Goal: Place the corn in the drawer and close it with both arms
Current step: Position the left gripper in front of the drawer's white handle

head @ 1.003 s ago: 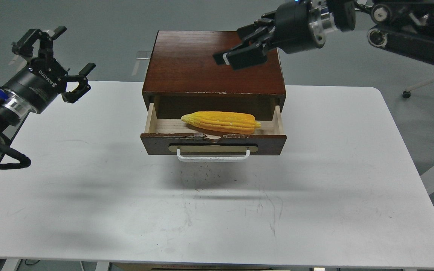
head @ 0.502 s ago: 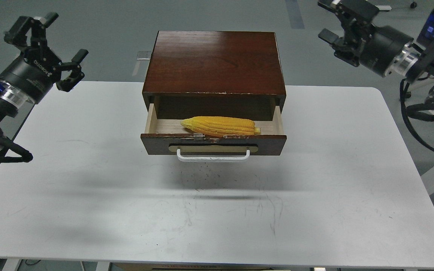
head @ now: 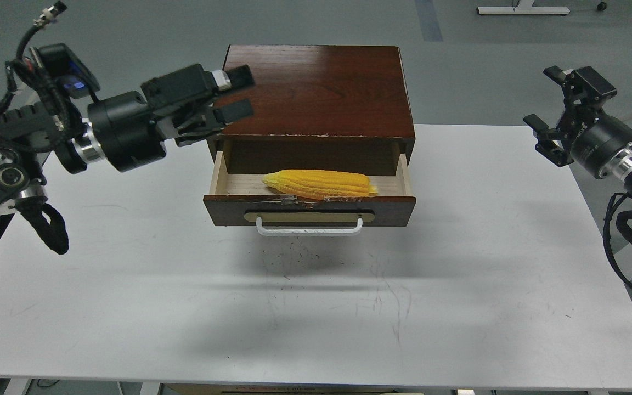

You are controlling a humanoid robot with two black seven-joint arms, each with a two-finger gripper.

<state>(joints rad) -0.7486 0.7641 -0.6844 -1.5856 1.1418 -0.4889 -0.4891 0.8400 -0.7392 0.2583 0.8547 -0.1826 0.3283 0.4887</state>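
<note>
Table point(head: 458, 307): white top, scuffed with dark marks towards the middle.
Box point(head: 316, 90): dark reddish-brown wood, standing at the far middle of the table.
Drawer point(head: 309, 209): pulled out of the box towards the viewer; pale wood inside, chipped top edge on its front.
Handle point(head: 309, 229): white bar on a tan oval plate, centred on the drawer front, nothing touching it.
Corn point(head: 319, 184): yellow cob lying lengthwise inside the open drawer, just behind the front board, pointed end to the left.
Left gripper point(head: 235, 94): held over the box's left front corner, two fingers spread apart with a clear gap, holding nothing.
Right gripper point(head: 552, 112): off the table's far right edge, well apart from the box, fingers spread wide, holding nothing.
</note>
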